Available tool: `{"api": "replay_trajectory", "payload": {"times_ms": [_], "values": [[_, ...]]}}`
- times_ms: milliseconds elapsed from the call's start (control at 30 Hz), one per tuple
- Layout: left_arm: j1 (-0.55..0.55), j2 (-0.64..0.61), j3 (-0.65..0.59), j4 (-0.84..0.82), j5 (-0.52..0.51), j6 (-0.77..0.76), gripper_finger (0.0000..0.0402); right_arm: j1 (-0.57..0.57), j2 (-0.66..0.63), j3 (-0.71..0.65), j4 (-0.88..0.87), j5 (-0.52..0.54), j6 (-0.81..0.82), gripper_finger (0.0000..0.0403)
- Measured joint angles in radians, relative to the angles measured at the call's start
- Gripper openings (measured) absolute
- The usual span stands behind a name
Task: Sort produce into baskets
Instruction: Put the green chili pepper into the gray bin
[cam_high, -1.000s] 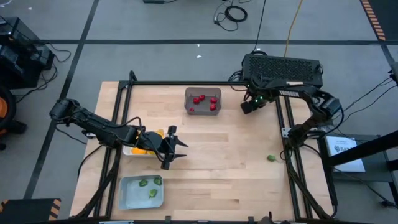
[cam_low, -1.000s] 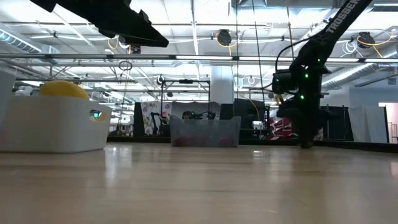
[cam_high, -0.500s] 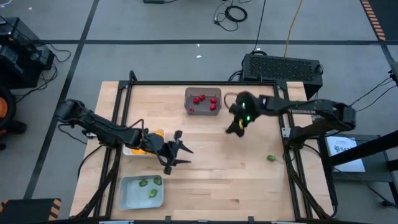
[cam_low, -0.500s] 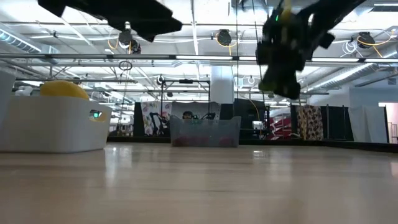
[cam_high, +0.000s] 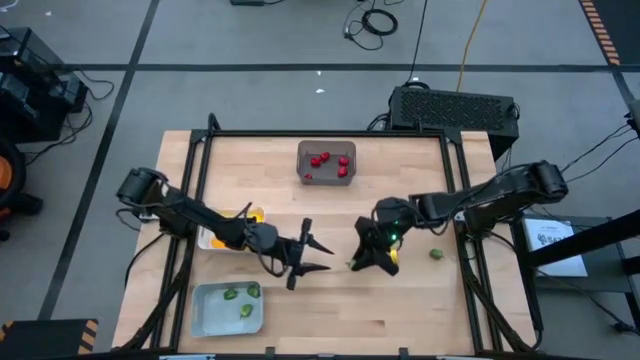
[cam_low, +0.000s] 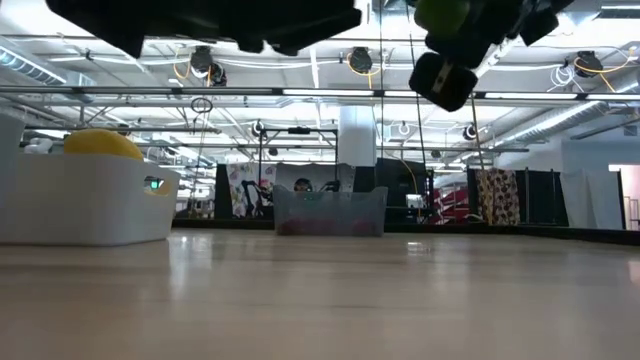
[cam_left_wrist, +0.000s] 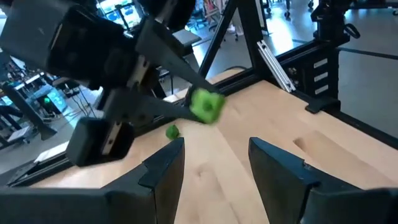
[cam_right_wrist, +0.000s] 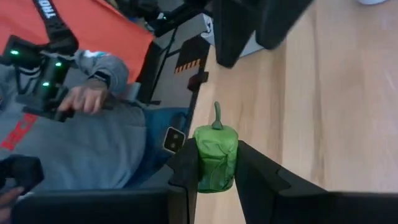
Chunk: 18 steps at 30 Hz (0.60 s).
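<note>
Produce item under transfer: a small green pepper-shaped toy with a stem (cam_right_wrist: 216, 157), clamped between the two dark fingers of the right end effector (cam_high: 372, 261), which hangs above the middle of the light wooden counter (cam_high: 400, 300). The left end effector (cam_high: 312, 254) is just beside it, facing it, fingers spread wide and holding nothing; its wrist view shows the green piece (cam_left_wrist: 206, 105) in the other arm's grip. A second small green piece (cam_high: 437, 254) lies on the counter near the right edge, apart from both arms. The dark grey translucent rectangular bin (cam_high: 326, 163) at the far middle of the counter contains several tiny red berry-like pieces (cam_high: 320, 159). The white shallow tray (cam_low: 85, 198) near the left side holds yellow-orange rounds (cam_low: 102, 144). The light grey-blue tray (cam_high: 227, 307) at the near left corner holds three tiny green pieces (cam_high: 244, 311). A person in a grey sleeve (cam_right_wrist: 87, 146) appears beyond the counter in the right wrist view.
</note>
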Motion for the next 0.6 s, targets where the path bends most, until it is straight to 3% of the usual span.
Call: {"api": "replay_trajectory", "payload": {"times_ms": [133,600], "values": [[0.000,0.046,0.049,0.006,0.000,0.000,0.0187,0.028,0.023,0.000,0.014,0.052,-0.007,0.0079],[0.000,0.082,0.094,-0.015,0.024,0.003,0.0187,0.026,0.062,0.000,0.030,0.055,-0.051,0.0080]]}}
